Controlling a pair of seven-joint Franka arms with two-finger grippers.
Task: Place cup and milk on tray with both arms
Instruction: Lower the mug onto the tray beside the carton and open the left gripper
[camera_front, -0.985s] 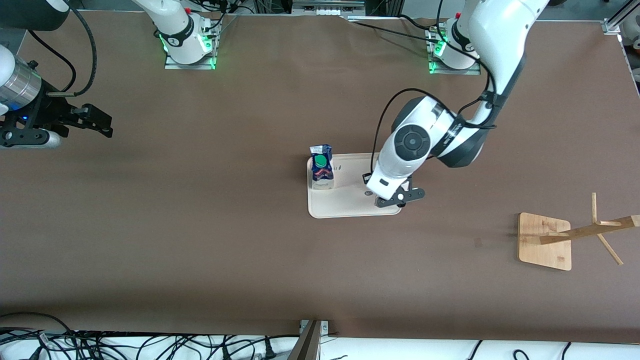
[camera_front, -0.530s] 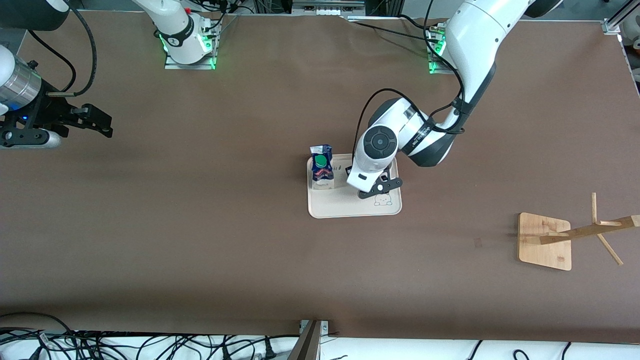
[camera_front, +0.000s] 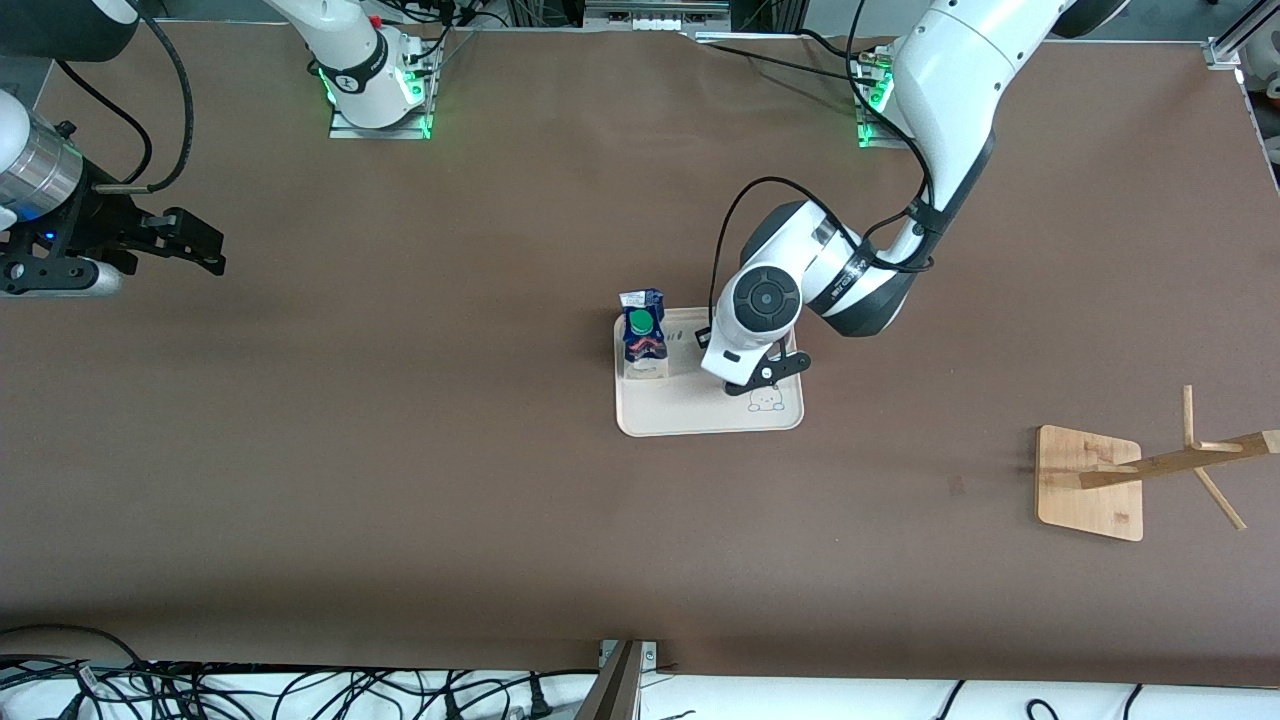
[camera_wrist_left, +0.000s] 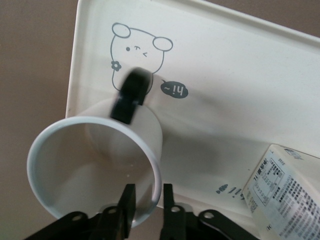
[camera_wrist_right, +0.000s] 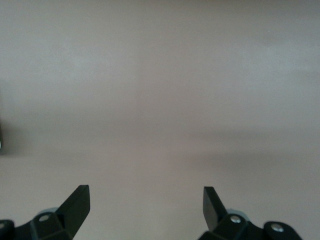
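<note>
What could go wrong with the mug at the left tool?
The left tool is at the rim of the white mug near the cream rectangular tray's edge: pulling away crookedly might tip it. The blue-white milk carton stands close; the arm could bump it. The right tool waits open over the table.
</note>
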